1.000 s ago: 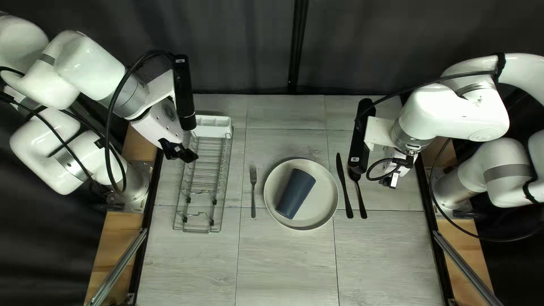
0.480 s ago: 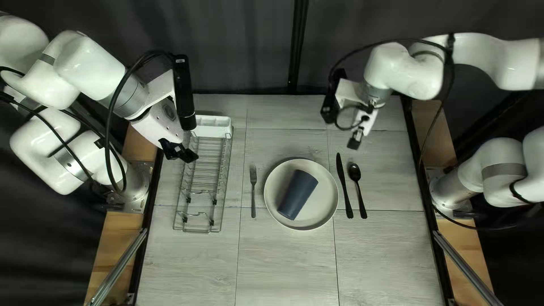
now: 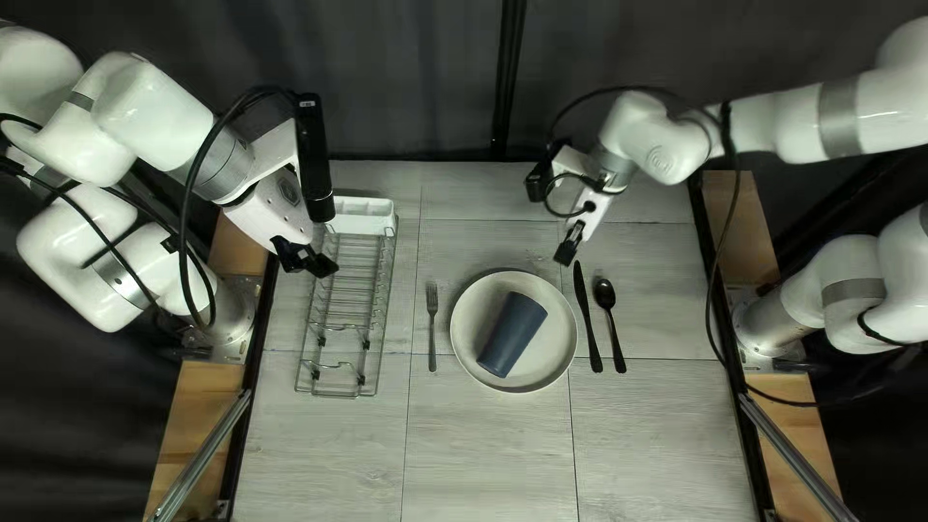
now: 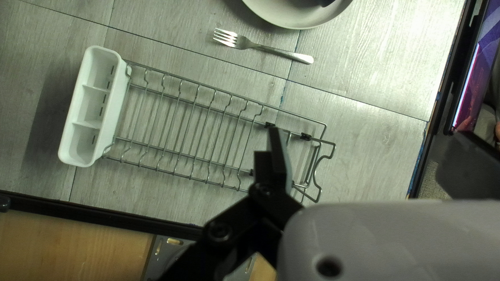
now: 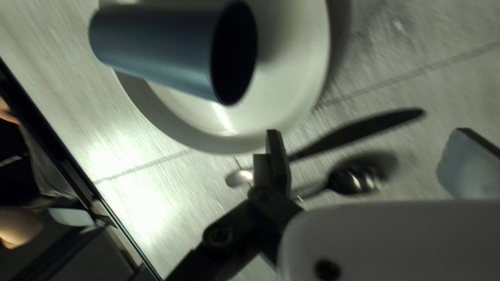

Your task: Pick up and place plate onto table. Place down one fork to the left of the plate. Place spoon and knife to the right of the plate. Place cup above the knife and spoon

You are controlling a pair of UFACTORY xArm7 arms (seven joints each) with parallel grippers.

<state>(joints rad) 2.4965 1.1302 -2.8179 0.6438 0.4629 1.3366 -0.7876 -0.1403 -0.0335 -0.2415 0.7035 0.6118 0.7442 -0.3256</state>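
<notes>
Plate (image 3: 556,353): on the table (image 3: 493,454), between the fork and the knife; the left wrist view cuts it off to a strip of rim.
Cup (image 3: 512,335): a dark blue tumbler lying on its side in the plate; only the right wrist view shows its hollow mouth.
Fork (image 3: 432,333): left of the plate; its shiny tines are clearest in the left wrist view.
Knife (image 3: 588,319): right of the plate, blade toward the far edge.
Spoon (image 3: 605,295): right of the knife, bowl toward the far edge; in the right wrist view a finger hides part of the handles.
Left gripper (image 3: 307,259): released, fingers apart, over the dish rack (image 4: 198,101).
Right gripper (image 3: 570,248): released, fingers apart, near the knife's far end; its height is hard to tell.
Cutlery holder (image 3: 362,215): white, at the rack's far end; the left wrist view shows three compartments.
Person (image 5: 21,226): past the table edge in the right wrist view, cut off; which part is unclear.
</notes>
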